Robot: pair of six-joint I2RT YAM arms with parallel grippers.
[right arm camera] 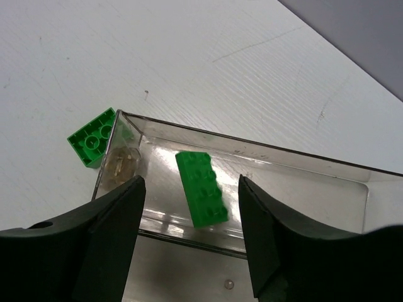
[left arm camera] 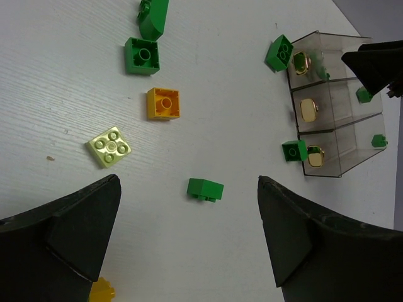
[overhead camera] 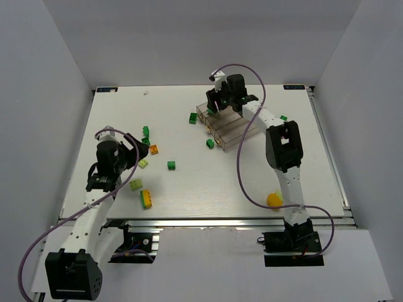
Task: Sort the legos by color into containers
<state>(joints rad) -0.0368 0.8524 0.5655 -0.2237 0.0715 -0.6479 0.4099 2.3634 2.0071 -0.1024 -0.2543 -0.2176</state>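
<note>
**Right gripper over the tray, fingers parted.** The right gripper [overhead camera: 220, 100] is hovering above the far-left end of the tray [overhead camera: 228, 131], its fingers [right arm camera: 107, 239] standing spread apart and pinching nothing. Between them, inside the tray's outer trough [right arm camera: 296, 189], a long green brick [right arm camera: 201, 189] is showing clear of both fingers. Whether it is resting on the trough floor cannot be told.

A square green brick [right arm camera: 93, 137] is lying on the white table [right arm camera: 126, 50] just outside that trough's end wall. A corner green brick [overhead camera: 210, 143] is sitting against the tray's near-left end. In the overhead view the right forearm [overhead camera: 255, 116] and its purple cable [overhead camera: 242, 163] are crossing the tray's right end and hiding part of it. A lone green brick [overhead camera: 283, 117] is lying just beyond them, right of the tray.

Well left of the tray, the left gripper [left arm camera: 189, 181] is hanging above the table with its fingers [left arm camera: 69, 239] opened wide and nothing between them. Loose pieces are lying between it and the tray:
- a small green brick [left arm camera: 205, 189] straight ahead of the fingers
- a pale yellow-green brick [left arm camera: 110, 146]
- an orange brick [left arm camera: 163, 104]
- a far green brick [left arm camera: 141, 55]

Nearer the arm bases than the tray, a yellow-and-green stack [overhead camera: 146, 199] and a second pale brick [overhead camera: 136, 184] are sitting by the left arm. A yellow brick [overhead camera: 274, 200] is lying beside the right arm's lower link.
</note>
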